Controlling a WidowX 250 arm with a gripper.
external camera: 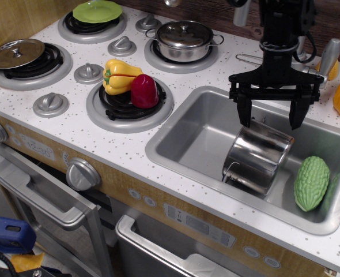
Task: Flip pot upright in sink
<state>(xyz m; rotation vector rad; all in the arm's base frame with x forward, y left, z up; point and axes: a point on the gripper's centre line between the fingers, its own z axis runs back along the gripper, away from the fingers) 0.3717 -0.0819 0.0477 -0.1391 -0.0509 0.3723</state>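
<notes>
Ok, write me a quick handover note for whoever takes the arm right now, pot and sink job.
Gripper: open, jaws spread wide, holding nothing, hanging above the pot's top edge.
Pot: in the sink, not upright; it lies tilted with its small wire handle at the lower left end. A green bitter gourd lies just to its right in the same basin.
Done: arm brought over the pot. No grasp yet.
Left: lower, close on the pot, turn it upright on the sink floor, release. Probably mind the gourd when swinging the pot up.
</notes>
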